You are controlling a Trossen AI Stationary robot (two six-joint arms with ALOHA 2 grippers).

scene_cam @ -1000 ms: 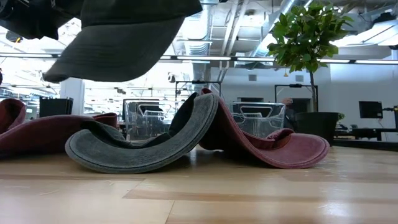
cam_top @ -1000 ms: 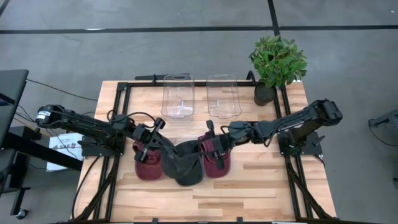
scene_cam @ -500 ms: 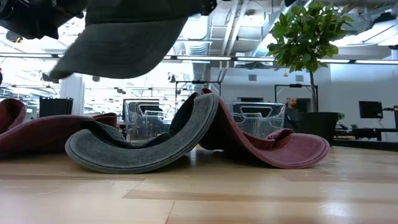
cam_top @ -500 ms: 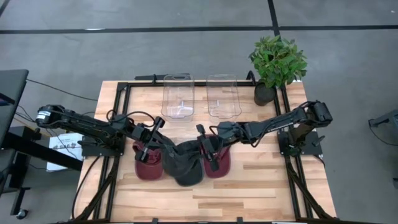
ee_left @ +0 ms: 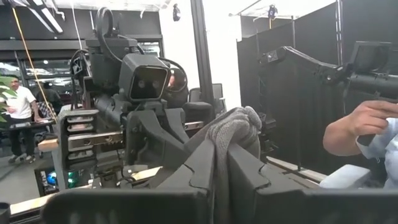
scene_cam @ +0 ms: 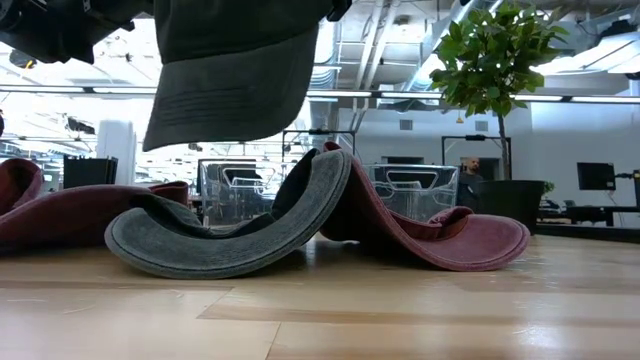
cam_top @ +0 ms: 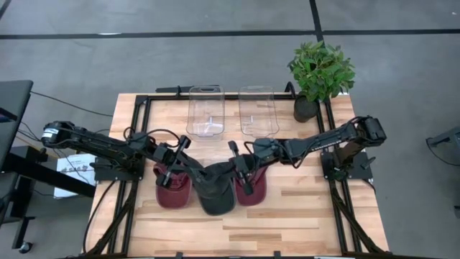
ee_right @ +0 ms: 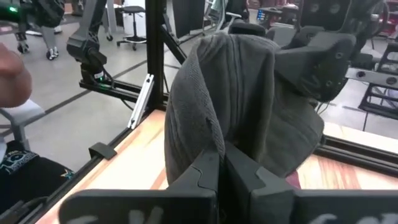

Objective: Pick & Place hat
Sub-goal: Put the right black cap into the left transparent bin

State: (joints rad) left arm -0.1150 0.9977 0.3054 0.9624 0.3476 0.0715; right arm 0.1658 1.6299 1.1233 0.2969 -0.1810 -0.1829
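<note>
A dark grey hat (cam_top: 215, 193) hangs in the air between my two grippers; in the low view it shows at the top (scene_cam: 235, 75), its brim sloping down. My left gripper (cam_top: 190, 175) is shut on its left side, my right gripper (cam_top: 239, 175) on its right side. Below it, a second grey hat (scene_cam: 225, 235) lies curled on the table, resting on its brim. A maroon hat (cam_top: 253, 188) lies to the right and another maroon hat (cam_top: 171, 194) to the left. My left gripper pinches a bunched fold of the grey hat's crown cloth (ee_left: 235, 127) between its two fingers, coming level from the table's left. The hat is lifted clear of the table. My right gripper pinches the crown cloth on the opposite side (ee_right: 214, 134) between its two fingers, coming level from the table's right. The hat stands bunched up in front of the fingers, clear of the table.
Two clear plastic bins (cam_top: 205, 111) (cam_top: 257, 110) stand at the table's far side, with a potted plant (cam_top: 320, 72) at the far right corner. A person's hand (ee_left: 357, 124) shows in the room beyond. Bare wood lies toward the near edge (cam_top: 287, 230).
My right gripper has gone a little toward the table's left, closer to my left gripper. The held grey hat has bunched narrower between them, and its brim has tipped from nearly level to sloping steeply down.
</note>
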